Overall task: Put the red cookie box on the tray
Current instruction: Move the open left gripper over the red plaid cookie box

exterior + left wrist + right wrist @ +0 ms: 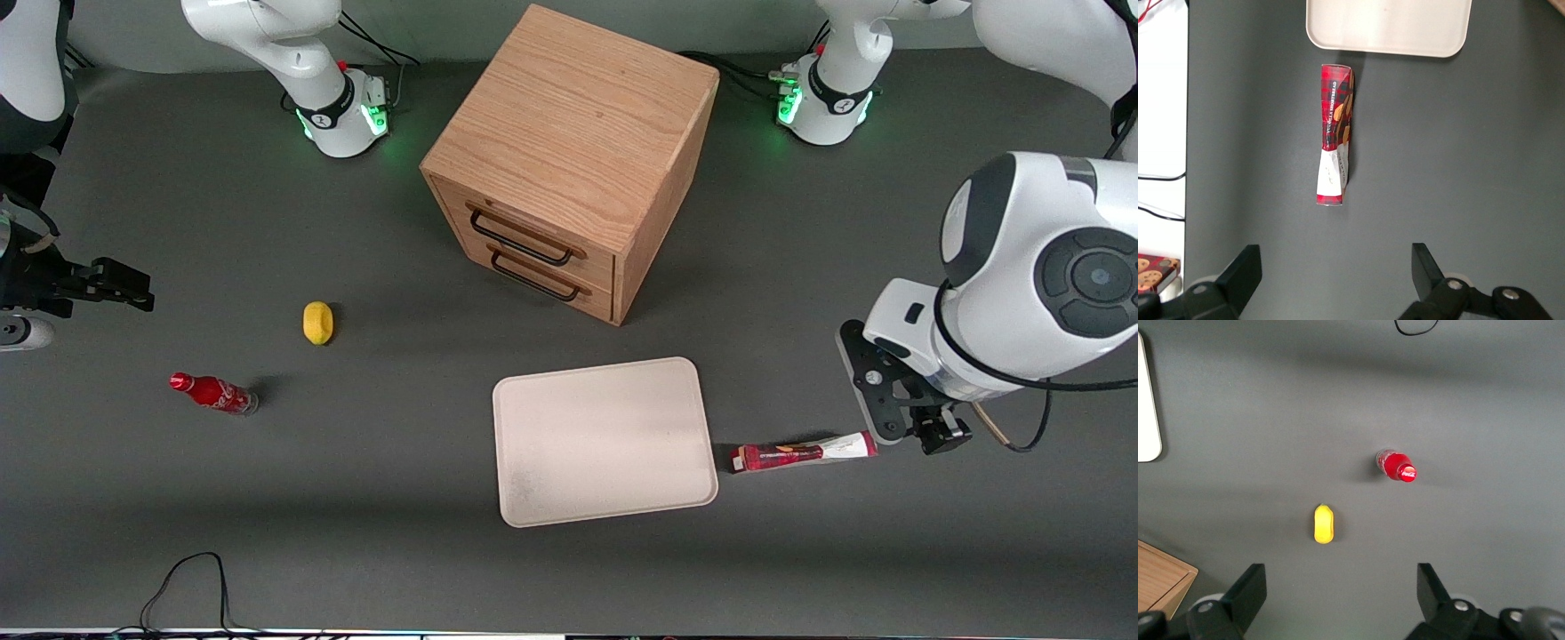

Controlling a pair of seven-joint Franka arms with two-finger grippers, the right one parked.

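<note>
red cookie box flat on table | gripper spread wide, high above, still short of it

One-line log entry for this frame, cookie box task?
phase: approach | left gripper: open, empty, hovering high above table, short of box's white end | long slim red-and-white cookie box: on table beside tray | cream-white rectangular tray: empty

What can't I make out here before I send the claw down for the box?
- Box print: too small in front view.
- Claw: open, above the table short of the box; fingertips visible below the arm in front view.
- Tray: cut off by the frame edge in left wrist view.
- Drawer contents: closed.
</note>
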